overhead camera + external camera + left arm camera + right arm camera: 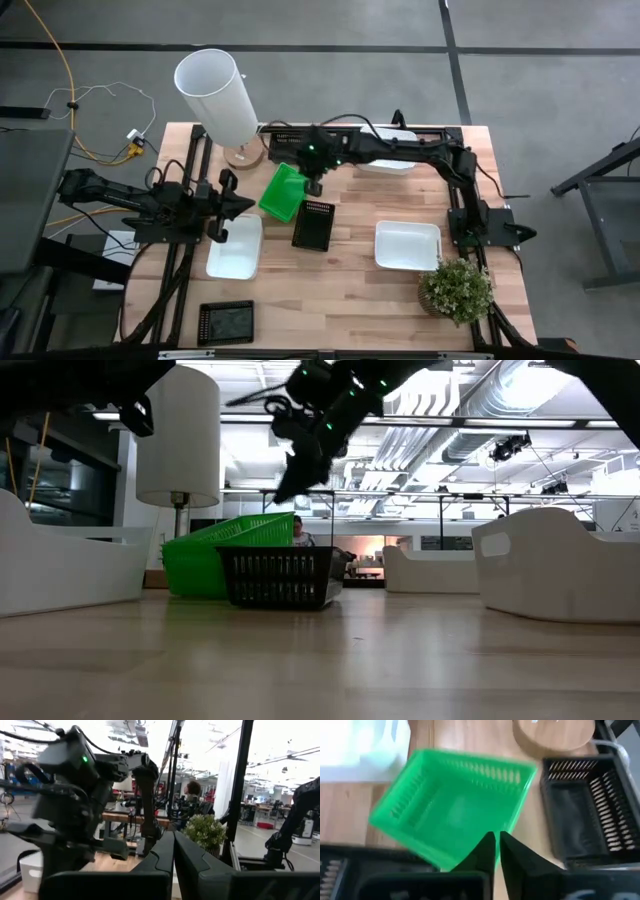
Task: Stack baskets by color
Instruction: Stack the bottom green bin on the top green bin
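Note:
A bright green basket [283,192] sits tilted at mid-table. One side [262,528] is raised beside a black basket [314,224]; whether it leans on that basket's rim, I cannot tell. My right gripper [496,845] is shut and hangs just above the green basket's near rim [470,857], slanting down, clear of it in the low view [283,492]. A second black basket [590,810] lies beside the green one. My left gripper [173,855] is shut with nothing in it, at the table's left [232,205], above a white basket [235,247].
A tall white cylinder [218,95] on a wooden base stands at the far left. White baskets lie at the right [407,245] and far right [390,160]. Another black basket [226,322] lies near the front edge. A potted plant [456,290] stands at the front right.

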Controlling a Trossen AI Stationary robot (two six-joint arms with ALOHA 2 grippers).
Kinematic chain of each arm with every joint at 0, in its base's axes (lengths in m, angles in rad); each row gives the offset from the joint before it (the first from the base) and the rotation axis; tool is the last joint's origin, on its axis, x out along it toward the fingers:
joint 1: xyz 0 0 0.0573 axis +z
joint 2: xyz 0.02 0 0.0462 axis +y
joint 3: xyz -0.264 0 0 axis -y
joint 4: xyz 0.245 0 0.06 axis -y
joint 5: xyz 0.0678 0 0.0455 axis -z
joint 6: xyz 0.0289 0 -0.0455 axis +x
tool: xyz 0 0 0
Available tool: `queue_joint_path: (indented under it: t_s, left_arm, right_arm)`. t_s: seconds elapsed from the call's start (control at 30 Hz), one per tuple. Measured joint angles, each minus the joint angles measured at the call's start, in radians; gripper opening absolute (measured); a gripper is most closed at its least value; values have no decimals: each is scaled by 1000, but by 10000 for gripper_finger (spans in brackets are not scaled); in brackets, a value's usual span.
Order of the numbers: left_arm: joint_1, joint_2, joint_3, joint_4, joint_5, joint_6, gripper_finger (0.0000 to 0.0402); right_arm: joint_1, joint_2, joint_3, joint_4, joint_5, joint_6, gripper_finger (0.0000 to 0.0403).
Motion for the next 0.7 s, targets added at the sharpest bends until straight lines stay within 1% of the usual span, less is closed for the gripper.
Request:
queue_joint_path:
  t_s: [0.03, 0.13, 0.2, 0.27, 0.3, 0.37, 0.4, 0.47, 0.53, 0.7]
  left_arm:
    - [0, 0, 0, -7, 0, -1, 0]
    - [0, 1, 0, -19, 1, -3, 0]
    - [0, 1, 0, -16, -2, -3, 0]
    - [0, 3, 0, -11, -8, -1, 0]
    - [0, 3, 0, -9, -15, -1, 0]
    - [0, 3, 0, -8, -27, 0, 0]
    - [0, 3, 0, -7, -30, 3, 0]
    - [0, 3, 0, -4, -41, 9, 0]
    - [0, 3, 0, -5, -56, 10, 0]
    - [0, 3, 0, -6, -65, 8, 0]
  right_arm:
    - [0, -22, -59, 54, 3, -5, 10]
    - [0, -141, -269, 243, 11, 5, 19]
    - [-2, -231, -410, 456, -30, 26, 12]
    - [6, -295, -543, 699, -46, 49, 3]
    - [12, -308, -597, 825, -49, 72, 3]
    - [22, -308, -681, 999, -58, 106, 3]
    - [27, -299, -713, 1073, -59, 111, 2]
    - [39, -256, -748, 1218, -28, 114, 1]
    - [45, -203, -752, 1288, -8, 117, 0]
    - [44, -101, -670, 1264, 53, 119, 0]
